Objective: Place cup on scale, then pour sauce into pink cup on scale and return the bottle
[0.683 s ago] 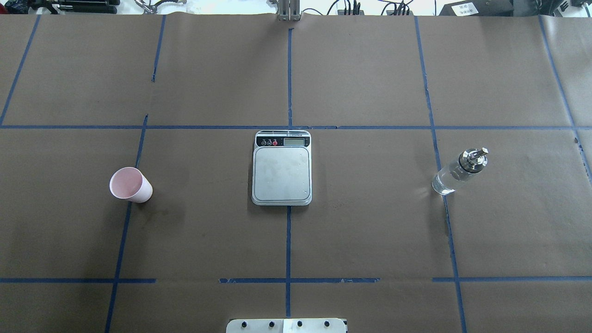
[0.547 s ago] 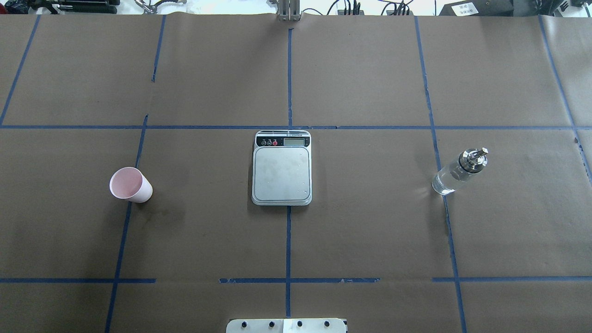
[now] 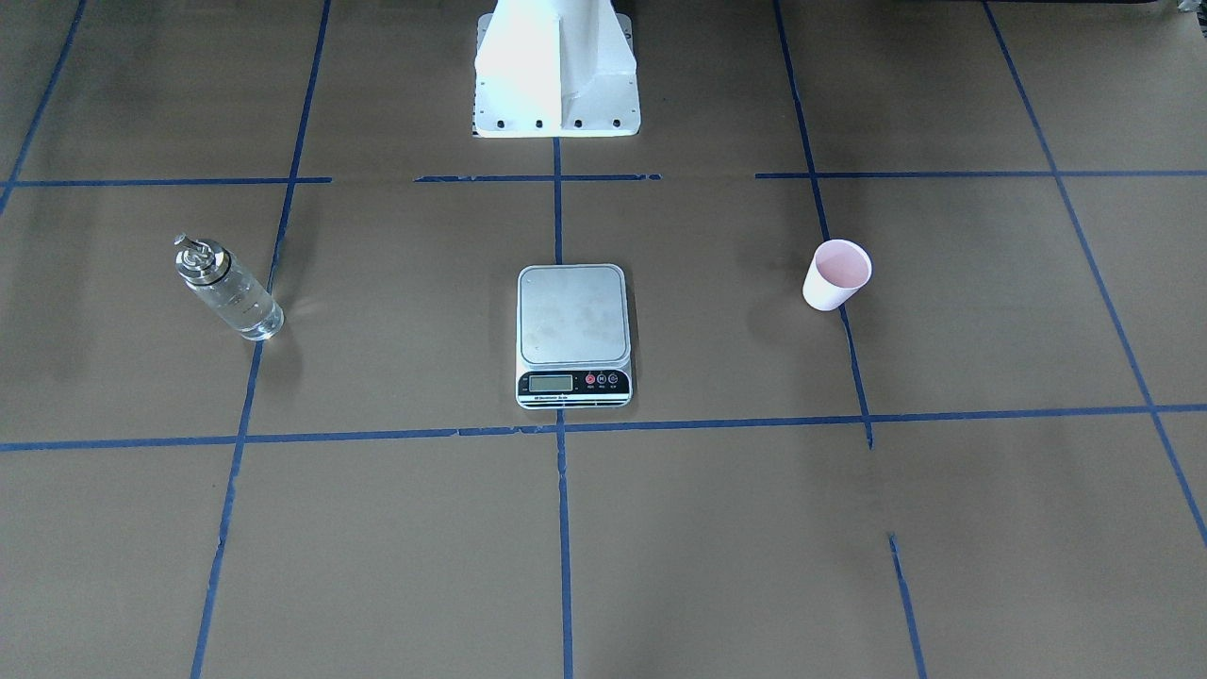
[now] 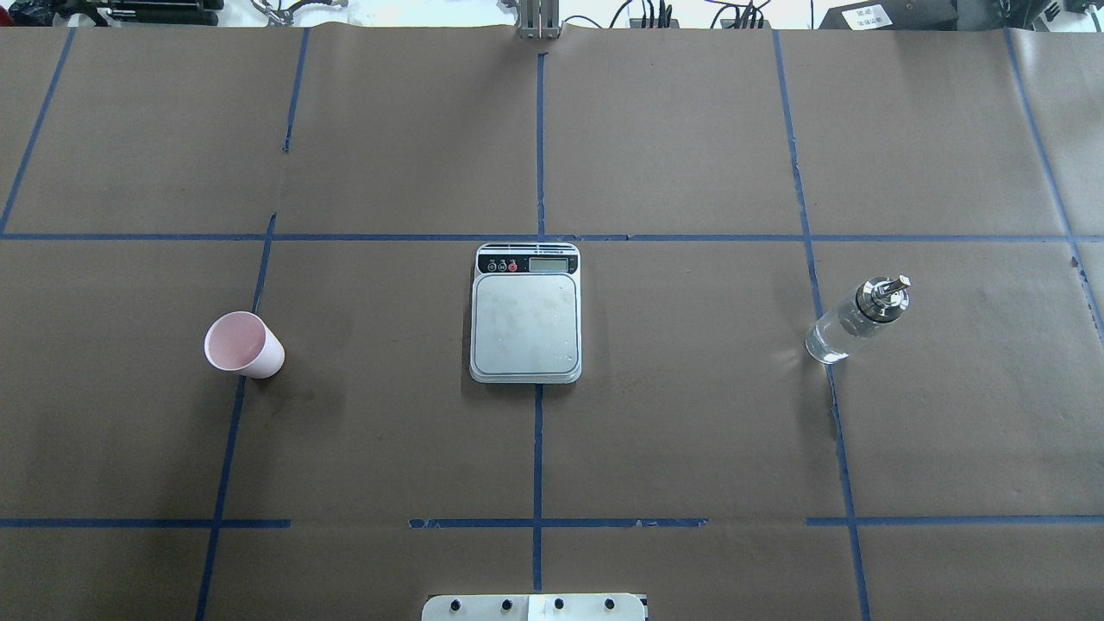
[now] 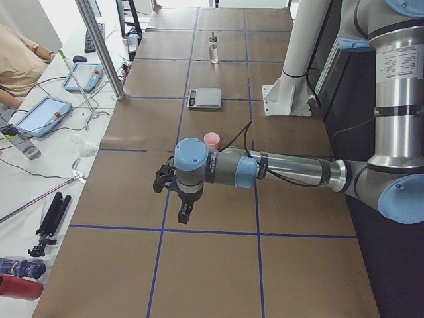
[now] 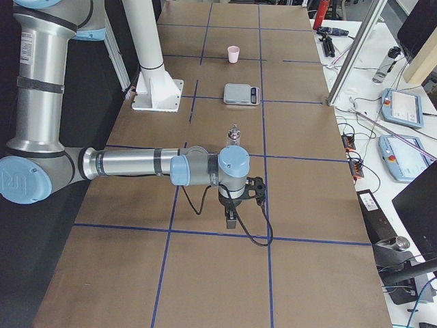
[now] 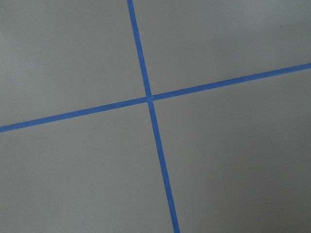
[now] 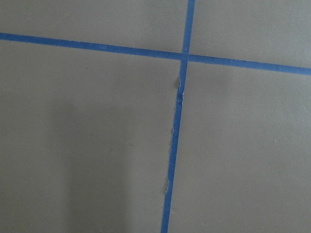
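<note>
Find cup (image 4: 244, 344) upright, well off scale (image 4: 525, 323) on robot's left, bottle (image 4: 843, 330) well off on right; treat cup as probably light, thin, crushable, pinch gently across wall near rim; cannot tell jaw state of left gripper (image 5: 185, 213) or right gripper (image 6: 232, 220).

Standing well apart: pale pink paper cup (image 4: 244, 344), flat silver-grey scale (image 4: 525, 323), clear glass bottle (image 4: 854, 321); wide stretches of brown counter (image 4: 690, 431) lying between.
</note>
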`<control>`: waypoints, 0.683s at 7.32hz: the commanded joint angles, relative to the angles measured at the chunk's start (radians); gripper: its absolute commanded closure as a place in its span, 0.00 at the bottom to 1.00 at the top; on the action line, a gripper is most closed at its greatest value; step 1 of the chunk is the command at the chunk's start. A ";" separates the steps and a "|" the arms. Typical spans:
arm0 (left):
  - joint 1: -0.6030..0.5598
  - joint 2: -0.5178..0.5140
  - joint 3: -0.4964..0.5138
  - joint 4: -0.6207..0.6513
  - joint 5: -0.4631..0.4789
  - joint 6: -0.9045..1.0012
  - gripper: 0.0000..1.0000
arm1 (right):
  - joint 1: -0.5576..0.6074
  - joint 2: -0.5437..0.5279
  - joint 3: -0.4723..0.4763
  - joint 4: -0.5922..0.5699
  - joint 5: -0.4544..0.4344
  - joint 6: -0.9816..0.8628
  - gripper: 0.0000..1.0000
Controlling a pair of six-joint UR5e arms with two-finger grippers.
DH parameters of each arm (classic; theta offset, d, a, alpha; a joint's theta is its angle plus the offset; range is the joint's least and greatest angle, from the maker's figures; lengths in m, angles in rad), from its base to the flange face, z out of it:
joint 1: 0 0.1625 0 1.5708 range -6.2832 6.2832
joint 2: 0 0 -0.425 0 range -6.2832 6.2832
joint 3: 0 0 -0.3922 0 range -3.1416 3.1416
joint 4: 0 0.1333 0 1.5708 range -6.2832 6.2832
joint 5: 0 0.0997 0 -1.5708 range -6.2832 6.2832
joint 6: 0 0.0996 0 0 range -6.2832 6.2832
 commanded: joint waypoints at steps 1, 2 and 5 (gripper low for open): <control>0.007 -0.009 -0.002 -0.091 0.004 -0.001 0.00 | -0.006 0.036 0.000 0.032 0.030 0.010 0.00; 0.013 -0.009 0.000 -0.189 0.006 -0.004 0.00 | -0.006 0.036 -0.003 0.064 0.032 0.012 0.00; 0.013 -0.010 0.006 -0.364 0.000 -0.009 0.00 | -0.006 0.035 -0.008 0.070 0.038 0.012 0.00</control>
